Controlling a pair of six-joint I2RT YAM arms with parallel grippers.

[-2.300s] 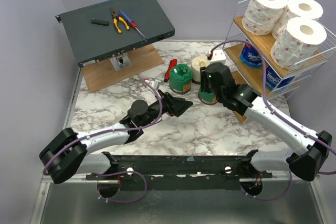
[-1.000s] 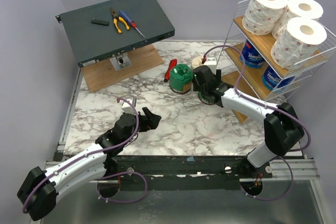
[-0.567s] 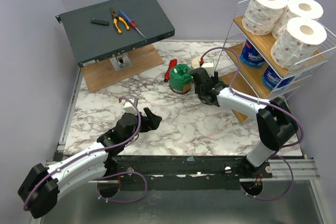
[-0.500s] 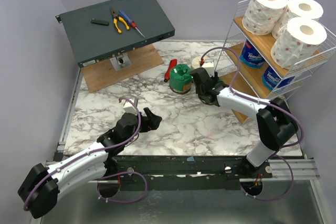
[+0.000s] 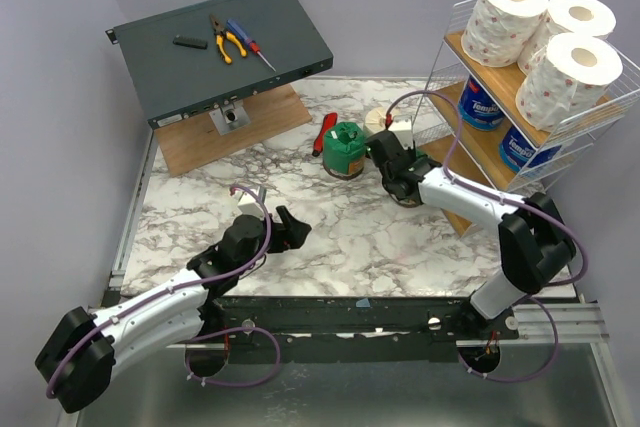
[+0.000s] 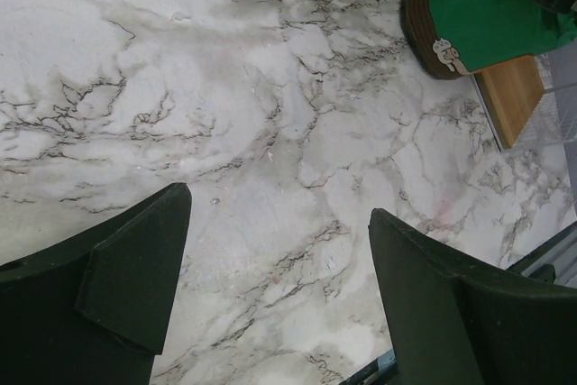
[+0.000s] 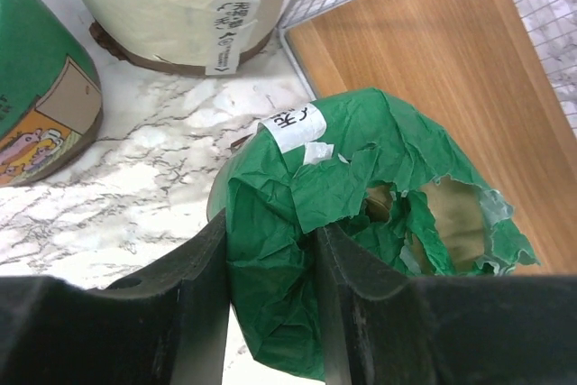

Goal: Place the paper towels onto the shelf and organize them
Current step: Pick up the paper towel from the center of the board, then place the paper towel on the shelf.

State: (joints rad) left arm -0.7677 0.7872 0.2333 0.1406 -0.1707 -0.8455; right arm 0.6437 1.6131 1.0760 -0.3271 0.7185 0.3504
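Observation:
My right gripper (image 5: 402, 175) is shut on the torn top edge of a green-wrapped paper towel roll (image 5: 410, 193) tipped on the marble beside the shelf (image 5: 600, 112). In the right wrist view the fingers (image 7: 180, 313) pinch the green wrap (image 7: 270, 286). A second green roll (image 5: 346, 149) and a cream roll (image 5: 380, 119) stand just behind. Three white speckled rolls (image 5: 565, 77) sit on the top tier and two blue rolls (image 5: 478, 105) on the middle tier. My left gripper (image 5: 293, 232) is open and empty over bare marble (image 6: 275, 214).
A dark grey metal box (image 5: 220, 47) with pliers and a screwdriver sits tilted on a wooden board (image 5: 235, 132) at the back left. A red-handled tool (image 5: 325, 132) lies left of the green roll. The shelf's bottom wood tier (image 7: 433, 69) is right next to the held roll.
The left arm has pulled back toward the near left and opened over the marble. The right gripper has come down and closed on the green roll; in the last half second the right arm is still moving.

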